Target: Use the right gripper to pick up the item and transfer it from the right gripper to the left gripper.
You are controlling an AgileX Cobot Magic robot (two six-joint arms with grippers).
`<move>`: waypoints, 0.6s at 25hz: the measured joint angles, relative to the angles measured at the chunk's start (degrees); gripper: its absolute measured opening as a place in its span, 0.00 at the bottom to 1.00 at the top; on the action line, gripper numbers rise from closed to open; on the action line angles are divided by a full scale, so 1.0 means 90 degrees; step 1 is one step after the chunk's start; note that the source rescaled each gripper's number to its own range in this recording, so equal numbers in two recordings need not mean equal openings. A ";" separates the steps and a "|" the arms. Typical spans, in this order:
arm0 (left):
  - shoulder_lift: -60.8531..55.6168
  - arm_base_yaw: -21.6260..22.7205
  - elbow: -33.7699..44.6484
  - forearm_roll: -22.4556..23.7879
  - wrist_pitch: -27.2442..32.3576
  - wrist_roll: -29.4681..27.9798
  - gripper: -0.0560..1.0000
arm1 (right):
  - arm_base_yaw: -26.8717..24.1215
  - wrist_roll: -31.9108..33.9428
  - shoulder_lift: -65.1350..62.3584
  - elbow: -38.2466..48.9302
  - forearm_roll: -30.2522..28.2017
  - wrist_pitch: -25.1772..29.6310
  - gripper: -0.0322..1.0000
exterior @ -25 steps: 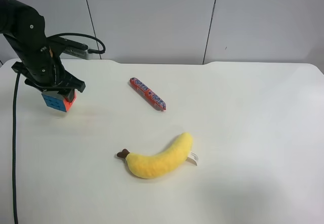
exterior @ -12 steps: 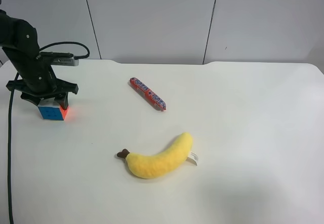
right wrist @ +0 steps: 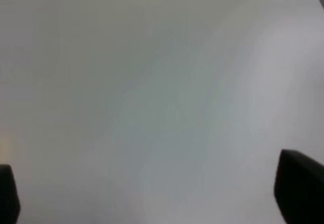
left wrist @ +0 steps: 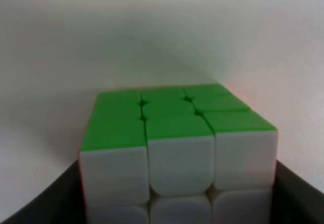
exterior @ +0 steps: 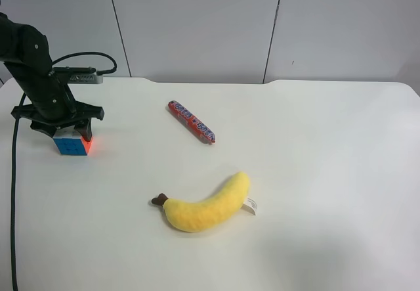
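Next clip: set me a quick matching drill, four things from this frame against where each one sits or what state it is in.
Things:
1. puzzle cube
2. candy stick
3. plush banana
4. right gripper

Places or states:
A. nearest the table's front edge
B. between the left gripper's fingers
C. mid-table, nearer the wall
D. open over bare table

Pairs: 1-B, 2-C, 3-A, 4-D

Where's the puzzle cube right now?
The puzzle cube is at the far left of the exterior high view, on the white table between the left gripper jaws, well left of the red candy stick.
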 joint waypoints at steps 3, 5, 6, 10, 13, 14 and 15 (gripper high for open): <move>0.0000 0.0000 0.0000 0.0000 0.0000 -0.0010 0.55 | 0.0000 0.0000 0.0000 0.0000 0.0000 0.0000 1.00; 0.0000 0.0000 -0.0005 0.0000 0.0000 -0.0019 0.86 | 0.0000 0.0000 0.0000 0.0000 0.0000 0.0000 1.00; 0.0000 0.0000 -0.0005 0.0000 0.0000 -0.0022 0.91 | 0.0000 0.0000 0.0000 0.0000 0.0000 0.0000 1.00; -0.0094 0.0000 -0.0084 0.0000 0.0159 -0.0022 0.98 | 0.0000 0.0000 0.0000 0.0000 0.0000 0.0000 1.00; -0.0383 0.0000 -0.0375 0.0000 0.0777 0.0074 0.98 | 0.0000 0.0000 0.0000 0.0000 0.0000 0.0000 1.00; -0.0513 0.0000 -0.0473 0.0000 0.1092 0.0144 0.98 | 0.0000 0.0000 0.0000 0.0000 0.0000 0.0000 1.00; -0.0656 0.0000 -0.0584 0.0000 0.1431 0.0218 0.99 | 0.0000 0.0000 0.0000 0.0000 0.0000 0.0000 1.00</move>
